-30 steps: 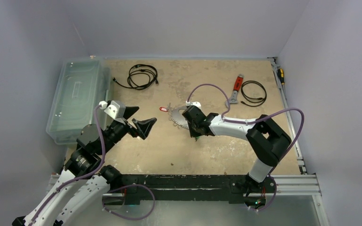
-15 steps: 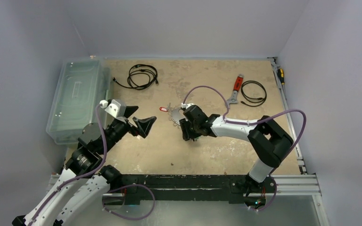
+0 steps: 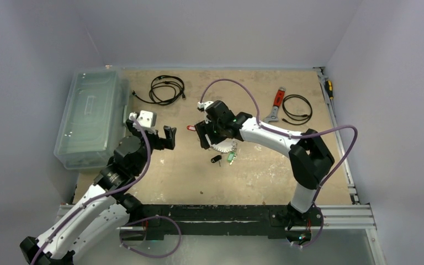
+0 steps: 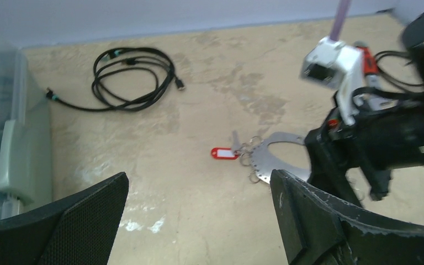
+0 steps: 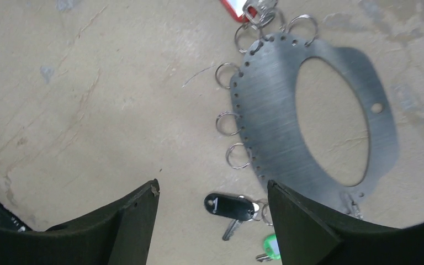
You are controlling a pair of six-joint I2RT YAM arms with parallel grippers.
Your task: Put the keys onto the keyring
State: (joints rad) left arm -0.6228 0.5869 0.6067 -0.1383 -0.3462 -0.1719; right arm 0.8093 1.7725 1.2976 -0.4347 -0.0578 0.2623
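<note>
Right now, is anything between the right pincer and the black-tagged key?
Nothing visible. The right pincer is open over bare table, and the black-tagged key lies right in its gap, beside the edge of the keyring. The green-tagged key sits beside it, not in the path.

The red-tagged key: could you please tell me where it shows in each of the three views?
Top external: the red-tagged key lies mid-table, just left of the keyring.
Left wrist: near picture centre, left of the keyring.
Right wrist: cut off by the top edge, above the keyring.
Shared landmark: the keyring.
</note>
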